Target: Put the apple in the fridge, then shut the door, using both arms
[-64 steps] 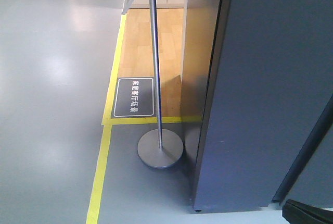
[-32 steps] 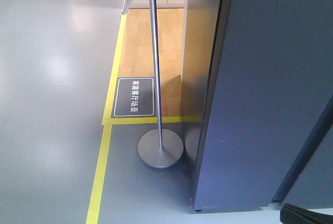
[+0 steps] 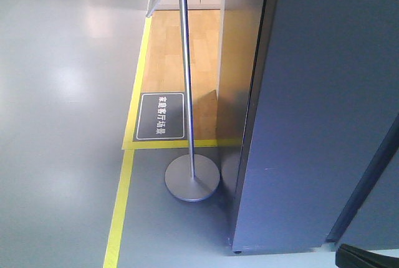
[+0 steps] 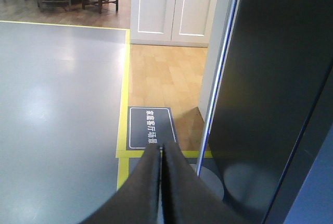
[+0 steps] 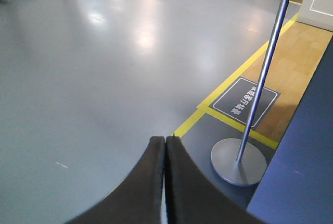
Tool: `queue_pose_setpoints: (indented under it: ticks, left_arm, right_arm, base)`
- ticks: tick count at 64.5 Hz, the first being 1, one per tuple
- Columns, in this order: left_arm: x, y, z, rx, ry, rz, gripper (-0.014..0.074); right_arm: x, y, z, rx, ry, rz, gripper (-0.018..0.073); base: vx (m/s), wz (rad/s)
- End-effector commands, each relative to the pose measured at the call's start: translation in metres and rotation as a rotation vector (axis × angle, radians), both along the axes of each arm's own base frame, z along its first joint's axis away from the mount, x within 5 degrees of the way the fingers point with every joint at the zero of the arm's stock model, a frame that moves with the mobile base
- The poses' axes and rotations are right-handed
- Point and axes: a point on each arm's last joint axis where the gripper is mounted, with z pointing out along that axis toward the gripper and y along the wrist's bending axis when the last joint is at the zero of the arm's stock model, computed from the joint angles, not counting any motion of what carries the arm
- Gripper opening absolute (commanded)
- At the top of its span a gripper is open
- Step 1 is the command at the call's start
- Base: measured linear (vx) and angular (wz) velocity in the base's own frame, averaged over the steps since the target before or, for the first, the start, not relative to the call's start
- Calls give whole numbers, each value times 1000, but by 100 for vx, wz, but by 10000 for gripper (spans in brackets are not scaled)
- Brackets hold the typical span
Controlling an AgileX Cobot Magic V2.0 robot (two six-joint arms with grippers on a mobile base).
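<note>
Clearly, we are not seeing the apple anywhere in these views, so we cannot tell whether it is already shelved inside. The fridge [image 3: 312, 112] is filling the right side of the front view as a tall dark grey wall, and only its outer faces are showing to us. The door [image 4: 270, 94] is standing flush with the fridge body in the left wrist view, so we judge it is shut, and the closing step is done. The left gripper [image 4: 161, 153] is hanging with its jaws pressed together and empty, near the door edge but apart from it. The right gripper [image 5: 165, 146] is likewise carrying its jaws together with nothing between them, aimed at the floor beside the pole stand [image 3: 191, 181]. Next, we judge, neither arm is needing to meet the door's outer face and push it home.
</note>
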Motion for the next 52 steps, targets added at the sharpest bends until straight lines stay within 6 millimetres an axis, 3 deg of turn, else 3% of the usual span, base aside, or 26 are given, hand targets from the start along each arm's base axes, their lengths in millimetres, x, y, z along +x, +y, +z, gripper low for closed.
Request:
queue_pose_setpoints:
  ticks: [1, 37, 52]
  left_arm:
    - [1, -2, -1, -8, -45, -19, -8]
    - [1, -2, -1, -8, -45, -19, -8]
    - [1, -2, -1, -8, -45, -19, -8]
  right_arm:
    - [2, 0, 11, 46, -36, -15, -3]
    - [2, 0, 11, 46, -36, -13, -3]
    - [3, -8, 9, 34, -171, -92, -3]
  base:
    - [0, 0]
    - [0, 0]
    - [0, 0]
